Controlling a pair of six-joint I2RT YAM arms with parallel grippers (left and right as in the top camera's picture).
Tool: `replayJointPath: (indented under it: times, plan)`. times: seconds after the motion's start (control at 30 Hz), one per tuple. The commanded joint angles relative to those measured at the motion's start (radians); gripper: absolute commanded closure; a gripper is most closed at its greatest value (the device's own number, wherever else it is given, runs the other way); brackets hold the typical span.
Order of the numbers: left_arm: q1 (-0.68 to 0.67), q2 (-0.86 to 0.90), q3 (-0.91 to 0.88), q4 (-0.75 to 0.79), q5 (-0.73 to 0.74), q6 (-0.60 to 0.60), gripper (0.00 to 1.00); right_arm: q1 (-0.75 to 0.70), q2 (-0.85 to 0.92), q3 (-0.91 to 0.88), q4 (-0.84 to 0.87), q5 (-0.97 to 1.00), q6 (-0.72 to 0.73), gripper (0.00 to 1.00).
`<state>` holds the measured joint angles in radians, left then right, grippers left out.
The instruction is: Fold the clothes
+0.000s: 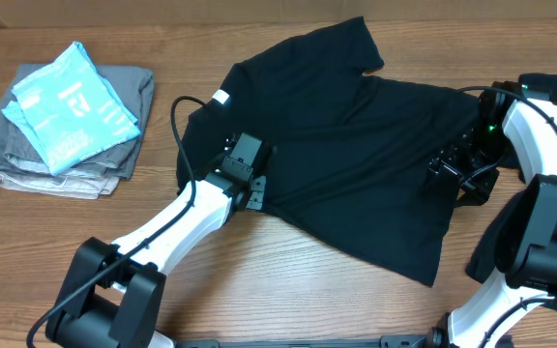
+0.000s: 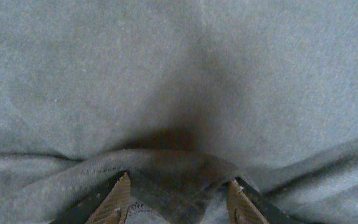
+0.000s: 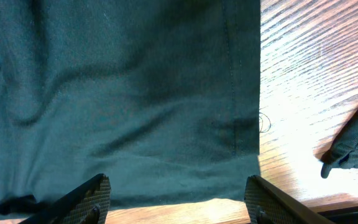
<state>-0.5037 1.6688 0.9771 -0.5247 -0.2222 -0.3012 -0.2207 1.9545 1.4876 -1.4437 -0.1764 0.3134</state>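
A black T-shirt (image 1: 356, 145) lies spread across the middle of the table, its white neck label (image 1: 220, 97) at the upper left. My left gripper (image 1: 259, 159) rests on the shirt's left edge. In the left wrist view its fingers (image 2: 120, 199) stand apart, open, with a raised fold of the hem (image 2: 166, 171) lying between them. My right gripper (image 1: 443, 172) is over the shirt's right edge. It (image 3: 179, 199) is wide open above the shirt's hem (image 3: 235, 124), holding nothing. More black cloth (image 1: 554, 87) lies at the far right.
A stack of folded grey and beige garments (image 1: 129, 92), topped by a light-blue one with white print (image 1: 71, 106), sits at the left. Bare wooden table (image 3: 316, 74) shows beside the shirt's right hem. A corner of other black cloth (image 3: 353, 143) lies there.
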Motion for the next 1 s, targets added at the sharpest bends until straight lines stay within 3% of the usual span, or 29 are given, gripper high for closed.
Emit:
replayJointPath:
  times: [0.0,0.23,0.33,0.47,0.57,0.67,0.97]
  plan:
    - [0.0,0.01,0.014,-0.004,-0.021,0.037,0.47,0.004,-0.002,0.01,-0.001,-0.005,-0.003,0.26]
    - [0.0,0.01,0.014,-0.033,-0.021,0.053,0.52,0.004,-0.002,0.01,-0.001,-0.005,-0.003,0.27]
    - [0.0,0.01,0.014,-0.033,-0.021,0.055,0.6,0.004,-0.002,0.01,-0.001,-0.005,-0.003,0.27]
    - [0.0,0.01,0.014,-0.044,-0.021,0.055,0.78,0.004,-0.002,0.01,-0.001,-0.005,-0.003,0.27]
    - [0.0,0.01,0.014,-0.047,-0.021,0.07,0.88,0.004,-0.002,0.01,-0.002,-0.005,-0.004,0.42]
    - [0.0,0.01,0.015,-0.056,-0.021,0.07,0.93,0.003,-0.002,0.01,-0.021,-0.005,-0.003,0.48]
    - [-0.001,-0.008,0.063,-0.231,0.005,0.069,0.96,-0.028,-0.002,0.01,-0.065,-0.005,-0.005,0.54]
